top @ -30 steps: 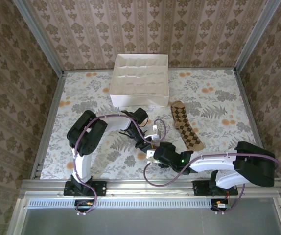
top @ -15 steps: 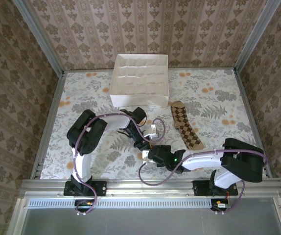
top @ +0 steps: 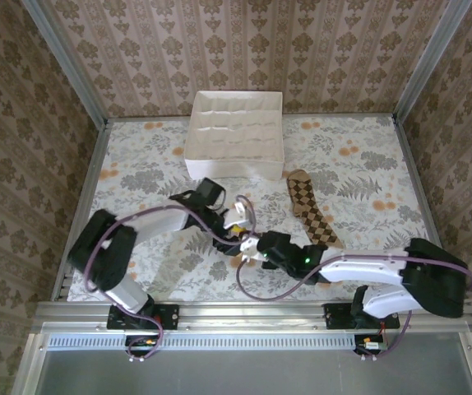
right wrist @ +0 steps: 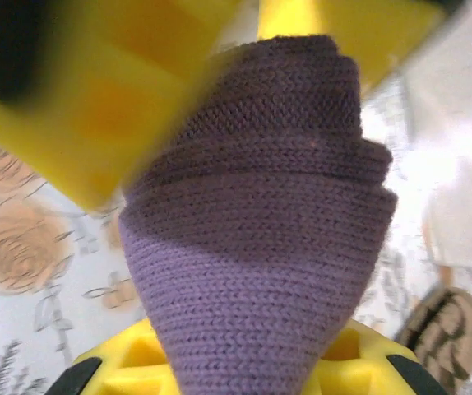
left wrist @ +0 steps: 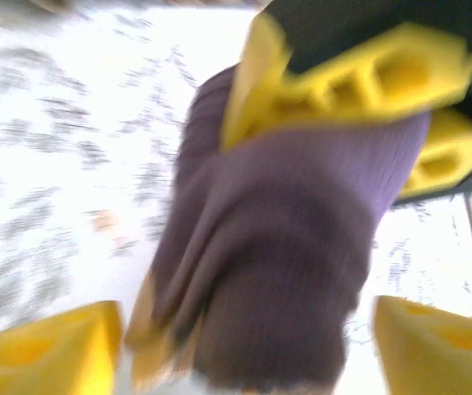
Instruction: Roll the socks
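The purple sock (right wrist: 261, 247) is bunched into a thick, partly wound bundle near the middle of the tabletop (top: 137, 164), between the two arms. The right hand (left wrist: 384, 123) is closed on its upper part, with the fabric squeezed between the yellow fingers. The left hand (left wrist: 240, 341) stands wide, one finger on each side of the bundle, and seems not to press it. I judge that the step in hand is to take a hold for a further turn of the roll. To do it well, the right hand should grip firmly so that the layers do not loosen. The left hand should close lower, around all the layers and not only the outer one, and then turn the loose end inward tightly. The checked sock (top: 312, 216) lies flat to the right, well apart, its far end near the white box (top: 234, 136). In the top view the two hands cover the bundle, so the number of turns and the place of the cuff are hidden. The left wrist view is blurred, and whether the bundle touches the tabletop I cannot tell.
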Available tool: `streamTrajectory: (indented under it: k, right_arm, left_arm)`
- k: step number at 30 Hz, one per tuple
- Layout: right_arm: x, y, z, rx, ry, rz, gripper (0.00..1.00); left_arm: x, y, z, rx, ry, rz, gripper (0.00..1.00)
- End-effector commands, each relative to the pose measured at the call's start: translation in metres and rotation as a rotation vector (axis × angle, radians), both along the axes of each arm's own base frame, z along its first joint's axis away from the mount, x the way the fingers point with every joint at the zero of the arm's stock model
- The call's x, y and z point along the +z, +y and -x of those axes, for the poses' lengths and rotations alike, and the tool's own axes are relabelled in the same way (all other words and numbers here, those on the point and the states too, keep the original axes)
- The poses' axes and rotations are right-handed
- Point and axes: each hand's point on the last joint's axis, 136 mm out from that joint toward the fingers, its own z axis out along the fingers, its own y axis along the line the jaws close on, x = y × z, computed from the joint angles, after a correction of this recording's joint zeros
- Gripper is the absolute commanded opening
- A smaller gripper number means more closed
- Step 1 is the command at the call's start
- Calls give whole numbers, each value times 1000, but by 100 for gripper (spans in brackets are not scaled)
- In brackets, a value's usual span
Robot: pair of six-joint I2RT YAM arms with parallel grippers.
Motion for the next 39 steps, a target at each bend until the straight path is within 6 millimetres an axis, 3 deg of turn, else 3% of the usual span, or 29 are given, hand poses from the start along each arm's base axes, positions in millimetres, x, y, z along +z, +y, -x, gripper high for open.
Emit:
streamTrajectory:
  k: [1,4,8,13,16,21,29,37,39]
  right_arm:
    - [28,-1,-6,-31,26,-129,0]
    - [52,-4,-13,-43,68,-253,0]
    - [91,-1,-18,-10,125,-409,0]
    - [129,13,-10,131,258,-545,0]
    - [142,22,-1,212,319,-583,0]
    - [149,31,4,271,366,-606,0]
    - [149,36,7,300,396,-605,0]
    - [154,37,8,325,420,-635,0]
    - [153,37,7,327,427,-639,0]
  left_arm:
    - [45,10,-44,177,-203,129,100]
    - [82,27,-57,259,-341,232,100]
    - [113,49,-68,411,-448,329,100]
    - [136,45,-31,257,-414,450,100]
    - [150,36,-13,153,-365,519,100]
    - [166,21,2,49,-341,582,100]
    - [169,3,9,-32,-293,566,99]
    - [165,-2,12,-88,-218,540,79]
    - [165,-3,13,-97,-204,533,79]
